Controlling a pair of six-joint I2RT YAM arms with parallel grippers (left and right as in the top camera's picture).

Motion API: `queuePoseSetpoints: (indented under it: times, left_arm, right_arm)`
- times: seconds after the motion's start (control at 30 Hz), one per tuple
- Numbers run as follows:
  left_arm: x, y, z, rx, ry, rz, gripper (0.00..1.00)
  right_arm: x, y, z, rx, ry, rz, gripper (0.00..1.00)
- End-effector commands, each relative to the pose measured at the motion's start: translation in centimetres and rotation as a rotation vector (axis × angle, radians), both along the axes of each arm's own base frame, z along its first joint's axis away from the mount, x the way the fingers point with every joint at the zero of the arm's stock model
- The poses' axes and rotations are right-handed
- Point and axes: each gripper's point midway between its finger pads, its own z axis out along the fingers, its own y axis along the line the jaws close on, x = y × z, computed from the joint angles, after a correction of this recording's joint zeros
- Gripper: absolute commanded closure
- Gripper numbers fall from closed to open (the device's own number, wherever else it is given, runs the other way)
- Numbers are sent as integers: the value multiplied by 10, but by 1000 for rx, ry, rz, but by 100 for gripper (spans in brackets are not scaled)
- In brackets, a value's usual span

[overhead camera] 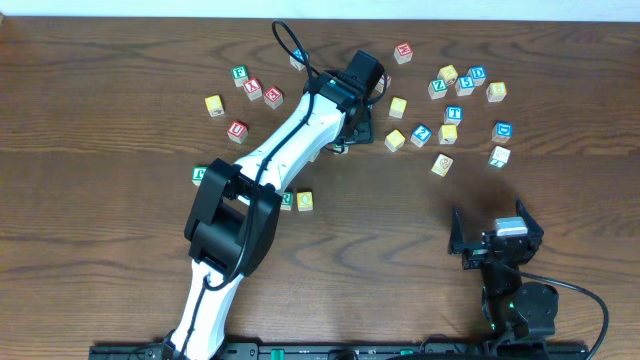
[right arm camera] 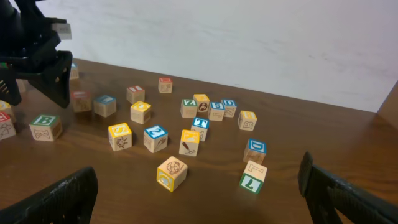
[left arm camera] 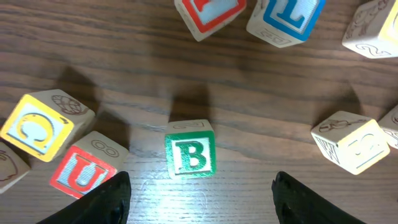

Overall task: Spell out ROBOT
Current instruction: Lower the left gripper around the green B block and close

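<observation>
1. Nearest the bases, the right end effector is held well above the bare table. Its fingers are spread wide and are gripping nothing. We are reading this as parked out of the way, leaving the scatter to the left arm.
2. A little further out, beside the left arm's elbow, a green-edged block and a yellow-edged block are lying in a rough line apart from the scatter. The letters are too small to read. We are guessing this is where the word is being laid out.
3. Further out on the right, a green block is waiting at the near edge of the right-hand cluster. It is well apart from the left arm and nothing is touching it.
4. At mid-scatter the left end effector is hanging over the green B block. Its fingers are part open, one on each side, and neither is touching. The block is sitting flat, B face up, centred in the gap. We are taking this as lining up to pinch its side faces, B being the third letter.
5. Just beside one finger, a red U block is crowding in. It could get nudged as the fingers come down.
6. Next to it a yellow round-letter block is lying tilted. We cannot tell whether its letter is O or Q.
7. Farthest out, a blue L block is lying beyond the B, clear of the grasp.
</observation>
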Motion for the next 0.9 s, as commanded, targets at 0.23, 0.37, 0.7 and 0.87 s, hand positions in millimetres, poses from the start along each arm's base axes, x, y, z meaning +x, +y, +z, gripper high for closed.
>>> queuePoseSetpoints:
  times: [0.23, 0.37, 0.7, 0.87]
  left_arm:
    - [7, 2, -27, 38, 15, 22, 28]
    - [8, 2, -30, 39, 15, 22, 28]
    - [8, 2, -42, 48, 29, 22, 39]
    - [8, 2, -42, 47, 29, 22, 46]
  right_arm:
    - [0, -1, -2, 8, 6, -2, 1]
    - [0, -1, -2, 8, 6, -2, 1]
    - [0, -1, -2, 8, 6, -2, 1]
    - [0, -1, -2, 8, 6, -2, 1]
